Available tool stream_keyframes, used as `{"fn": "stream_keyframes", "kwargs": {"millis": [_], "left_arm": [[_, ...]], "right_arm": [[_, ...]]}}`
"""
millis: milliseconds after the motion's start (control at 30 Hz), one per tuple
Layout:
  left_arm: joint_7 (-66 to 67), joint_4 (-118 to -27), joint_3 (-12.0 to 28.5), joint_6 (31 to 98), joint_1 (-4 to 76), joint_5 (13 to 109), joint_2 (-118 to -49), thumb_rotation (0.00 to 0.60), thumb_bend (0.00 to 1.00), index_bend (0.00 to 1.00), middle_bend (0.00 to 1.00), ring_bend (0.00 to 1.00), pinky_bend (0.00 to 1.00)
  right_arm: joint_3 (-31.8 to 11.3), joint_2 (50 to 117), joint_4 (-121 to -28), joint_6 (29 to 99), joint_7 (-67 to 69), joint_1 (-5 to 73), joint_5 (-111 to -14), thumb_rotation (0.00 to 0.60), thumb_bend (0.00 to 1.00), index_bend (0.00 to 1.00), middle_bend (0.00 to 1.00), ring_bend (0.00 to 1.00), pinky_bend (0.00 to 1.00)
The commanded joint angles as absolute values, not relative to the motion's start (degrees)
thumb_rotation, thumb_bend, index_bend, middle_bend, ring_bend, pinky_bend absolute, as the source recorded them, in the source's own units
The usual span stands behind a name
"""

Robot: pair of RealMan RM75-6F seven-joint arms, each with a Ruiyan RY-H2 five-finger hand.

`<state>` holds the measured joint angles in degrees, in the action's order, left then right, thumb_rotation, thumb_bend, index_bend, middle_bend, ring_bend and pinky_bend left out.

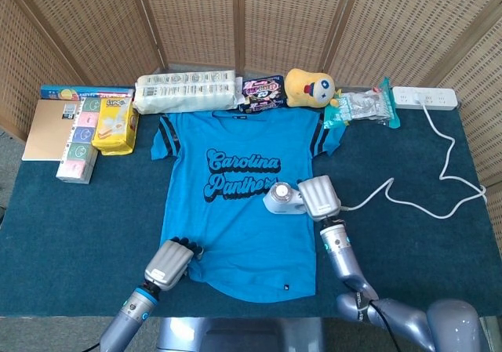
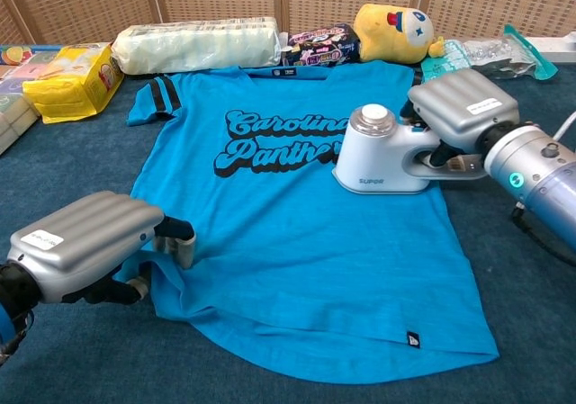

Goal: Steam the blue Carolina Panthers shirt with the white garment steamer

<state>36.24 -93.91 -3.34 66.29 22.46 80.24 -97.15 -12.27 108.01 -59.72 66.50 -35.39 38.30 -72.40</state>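
Note:
The blue Carolina Panthers shirt (image 1: 239, 211) (image 2: 297, 242) lies flat on the dark blue table, collar toward the far side. My right hand (image 1: 321, 197) (image 2: 461, 109) grips the handle of the white garment steamer (image 1: 283, 198) (image 2: 382, 152), which rests flat on the shirt's right side, just right of the printed lettering. Its cord (image 1: 408, 203) trails off to the right. My left hand (image 1: 168, 263) (image 2: 85, 245) pinches the shirt's lower left hem, fingers curled over the bunched fabric edge.
Along the far edge sit a yellow packet (image 1: 114, 125), a long white wrapped pack (image 1: 187, 90), a dark snack bag (image 1: 262, 93), a yellow plush toy (image 1: 309, 86) and a clear bag (image 1: 362, 105). A white power strip (image 1: 424, 97) lies far right. Tissue packs and a flat cardboard piece are far left.

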Motion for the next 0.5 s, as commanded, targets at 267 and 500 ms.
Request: {"fn": "stream_keyframes", "kwargs": {"millis": [267,500], "left_arm": [[35.4,-93.8,-3.7,66.5,22.3,80.7,-96.7,0.6,0.6,0.47,0.49,0.42,0.46],[34.8,-93.6,-3.9,66.6,22.1,81.1,-96.5,0.6,0.6,0.47,0.49,0.42,0.46]], "right_arm": [[-12.8,110.9,-59.2,66.6,-36.0,39.4,-72.3,0.6,0.28,0.74,0.72,0.74,0.68],[-12.2,112.1,-60.5,66.9,-36.3,39.8,-73.2,0.6,0.28,0.74,0.72,0.74,0.68]]}}
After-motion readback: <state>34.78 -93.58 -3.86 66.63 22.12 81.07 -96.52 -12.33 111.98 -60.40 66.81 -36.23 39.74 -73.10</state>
